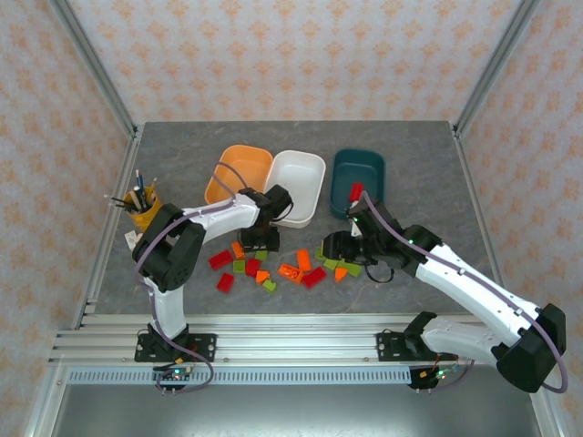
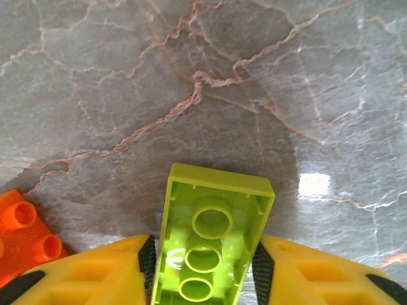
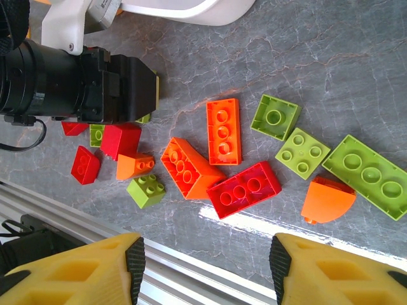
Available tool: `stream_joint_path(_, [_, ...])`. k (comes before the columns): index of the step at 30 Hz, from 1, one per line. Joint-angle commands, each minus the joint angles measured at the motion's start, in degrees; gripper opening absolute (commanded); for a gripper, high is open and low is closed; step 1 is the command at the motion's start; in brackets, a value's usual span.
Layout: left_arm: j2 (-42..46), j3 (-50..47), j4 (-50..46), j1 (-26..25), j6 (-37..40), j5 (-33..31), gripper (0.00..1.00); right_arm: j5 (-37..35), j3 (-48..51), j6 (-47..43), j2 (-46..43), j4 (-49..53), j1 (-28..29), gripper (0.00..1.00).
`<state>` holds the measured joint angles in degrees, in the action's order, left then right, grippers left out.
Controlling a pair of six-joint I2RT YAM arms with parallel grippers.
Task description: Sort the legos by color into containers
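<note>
Red, orange and lime legos (image 1: 273,264) lie scattered on the grey table in front of the orange tub (image 1: 239,171), white tub (image 1: 296,187) and teal tub (image 1: 357,182). One red lego (image 1: 356,190) sits in the teal tub. My left gripper (image 1: 260,238) is at the pile's left part. In the left wrist view it (image 2: 205,254) is closing on an upside-down lime lego (image 2: 213,235), pads beside both long sides. My right gripper (image 1: 335,248) (image 3: 206,254) stands open and holds nothing, with a red lego (image 3: 243,189) and an orange lego (image 3: 189,166) just ahead of it.
A yellow pencil cup (image 1: 141,214) stands at the table's left edge. An aluminium rail (image 3: 159,267) runs along the front edge under the right fingers. The left arm's black wrist (image 3: 108,89) sits over the pile's far side. An orange lego (image 2: 22,232) lies left of the lime one.
</note>
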<state>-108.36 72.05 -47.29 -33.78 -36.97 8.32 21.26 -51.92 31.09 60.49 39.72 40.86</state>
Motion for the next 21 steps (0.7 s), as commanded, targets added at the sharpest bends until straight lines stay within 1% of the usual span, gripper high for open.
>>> stream_joint_path(1, [-2.6, -0.6, 0.5, -0.7, 0.8, -0.9, 0.44, -0.7, -1.1, 0.3, -0.2, 0.1, 0.4, 0.56])
stream_joint_path(5, [-3.8, -0.5, 0.6, -1.1, 0.8, -2.3, 0.39, -1.0, -1.6, 0.1, -0.1, 0.5, 0.4, 0.56])
stream_joint_path(8, [-2.6, -0.1, -0.1, -1.7, 0.7, -3.9, 0.35, -1.4, -1.9, 0.0, -0.3, 0.8, 0.4, 0.56])
stream_joint_path(10, [-1.4, 0.9, -1.2, -2.3, 0.5, -5.1, 0.34, -1.9, -2.2, -0.1, -0.6, 1.1, 0.4, 0.56])
stream_joint_path(12, [1.7, 2.3, -2.8, -2.6, 0.2, -6.1, 0.34, -2.9, -2.6, -0.2, -1.0, 1.3, 0.4, 0.56])
stream_joint_path(17, [7.7, 7.8, -9.5, -2.5, -0.2, -7.8, 0.34, -6.4, -6.1, -1.0, -1.6, 1.6, 0.3, 0.56])
stream_joint_path(19, [9.3, 10.7, -12.7, -1.6, 0.4, -8.3, 0.34, -7.5, -7.7, -0.8, -1.5, -0.1, 0.2, 0.57])
stream_joint_path(21, [10.4, 14.1, -15.1, 0.3, 1.5, -8.3, 0.34, -8.8, -9.5, -0.1, -0.8, -3.3, -0.4, 0.6])
